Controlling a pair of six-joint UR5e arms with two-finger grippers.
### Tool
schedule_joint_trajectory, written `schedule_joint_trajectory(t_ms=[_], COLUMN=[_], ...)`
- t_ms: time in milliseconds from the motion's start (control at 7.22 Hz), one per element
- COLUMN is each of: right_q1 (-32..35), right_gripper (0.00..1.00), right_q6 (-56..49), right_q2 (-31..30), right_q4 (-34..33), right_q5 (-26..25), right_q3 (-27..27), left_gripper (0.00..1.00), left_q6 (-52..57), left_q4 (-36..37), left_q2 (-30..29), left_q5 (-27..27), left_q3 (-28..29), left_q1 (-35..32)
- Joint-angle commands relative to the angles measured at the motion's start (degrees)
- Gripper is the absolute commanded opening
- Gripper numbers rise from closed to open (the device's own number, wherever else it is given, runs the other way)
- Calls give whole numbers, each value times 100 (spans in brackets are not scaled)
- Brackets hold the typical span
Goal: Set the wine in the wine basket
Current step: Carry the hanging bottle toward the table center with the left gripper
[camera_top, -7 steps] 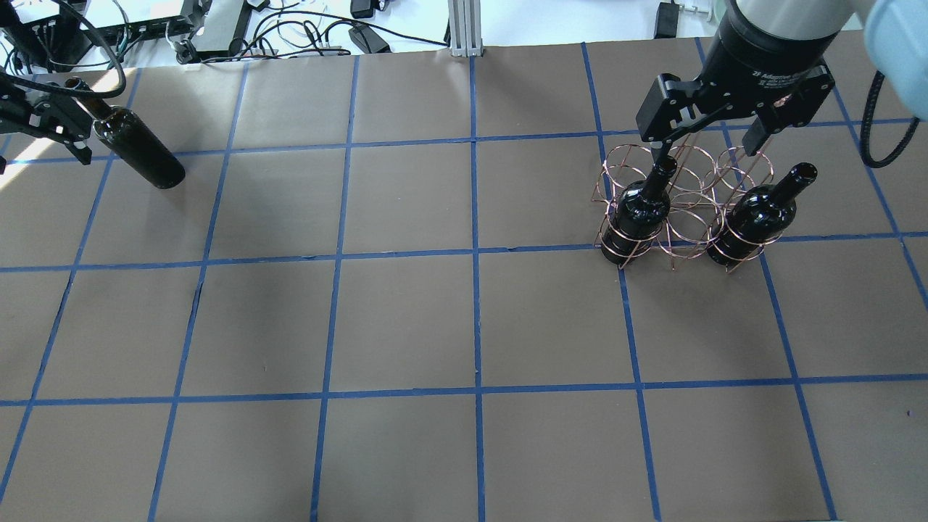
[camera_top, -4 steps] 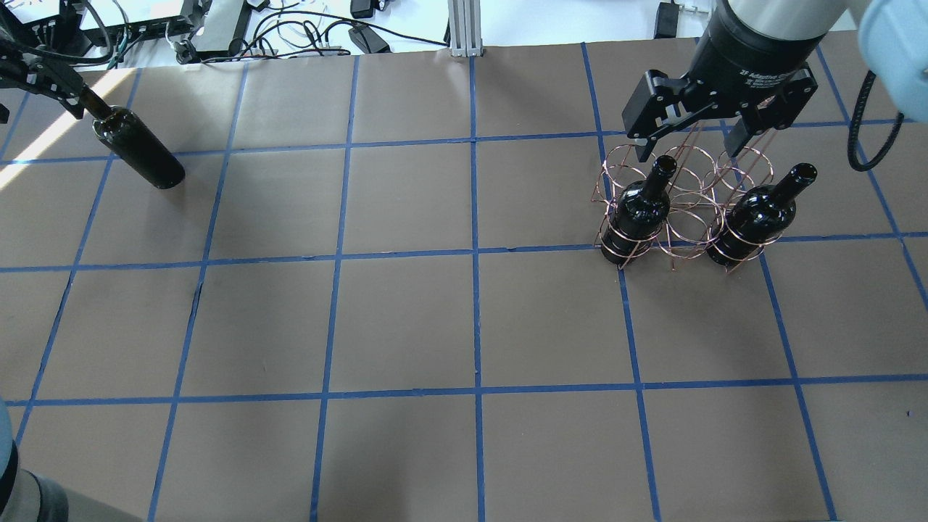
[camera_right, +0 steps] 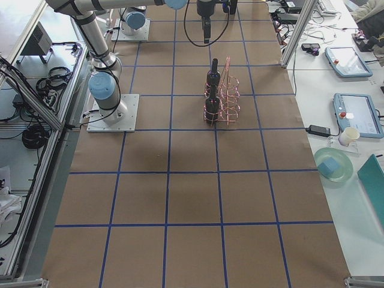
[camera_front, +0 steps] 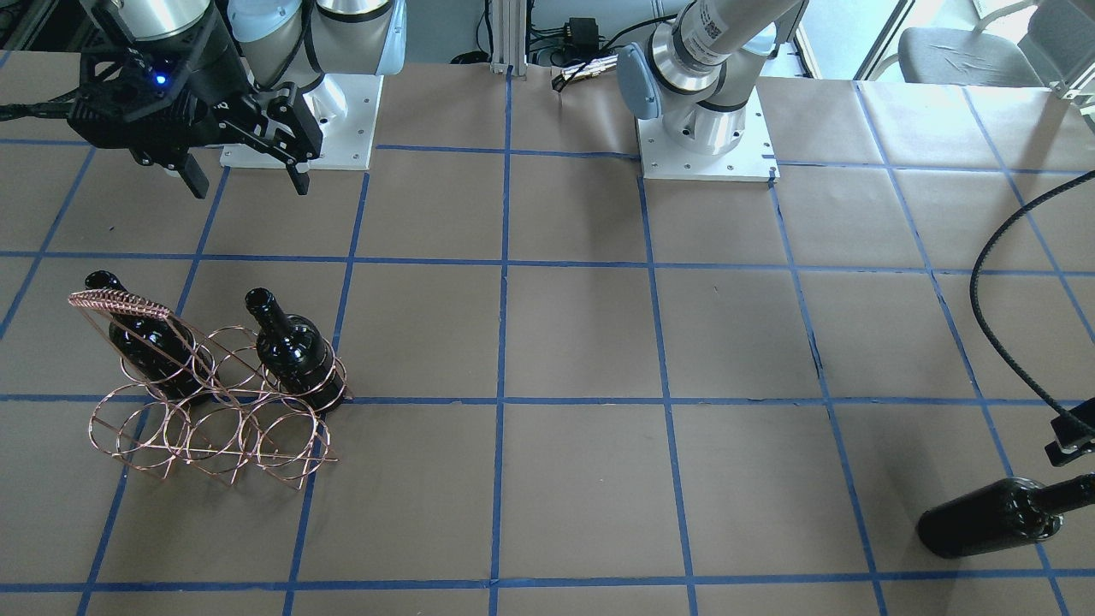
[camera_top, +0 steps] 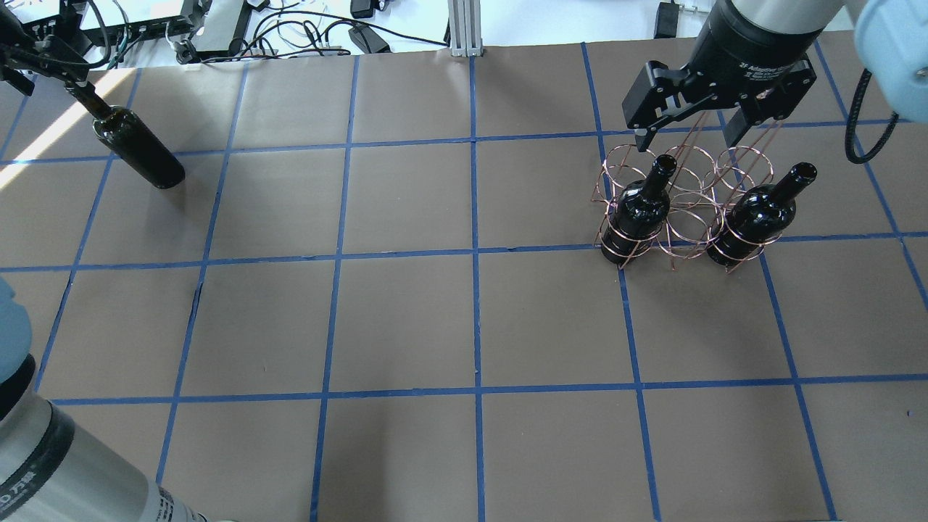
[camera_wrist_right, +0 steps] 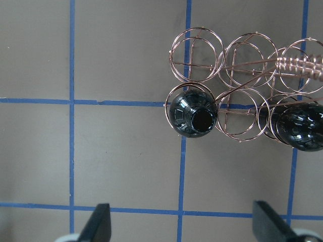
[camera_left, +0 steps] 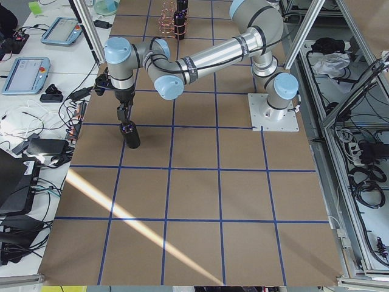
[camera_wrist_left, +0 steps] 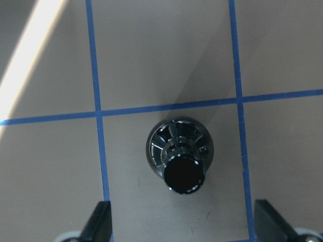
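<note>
A near-black wine bottle stands alone on the table at the far left, and it also shows in the front-facing view. My left gripper is open and empty straight above its mouth, with the fingers wide apart. The copper wire wine basket stands at the right and holds two bottles in its near row. My right gripper hangs open and empty above the basket's far side. The right wrist view shows the basket's braided handle and both bottles.
My left arm's elbow fills the overhead view's lower left corner. Cables and boxes lie beyond the table's far edge. The two arm bases stand on the robot's side. Blue tape lines cross the brown table.
My left gripper has moved down and across to above the lone bottle's neck, and the bottle has stayed standing in place. My right gripper has shifted slightly over the basket's far side.
</note>
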Motion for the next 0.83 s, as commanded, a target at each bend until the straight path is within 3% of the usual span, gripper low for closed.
schedule_joint_trajectory(t_ms=[0, 693], right_q1=[18, -53], right_gripper=[100, 100], right_q6=[165, 96], right_q2=[-16, -60], right_q4=[-58, 302], right_q5=[-19, -29], right_q3=[7, 43], left_gripper=[100, 98], left_q6=[243, -336], left_q4=[54, 133], left_q2=[-243, -420], left_q5=[-141, -282], left_q3=[103, 86], left_q1=[41, -20])
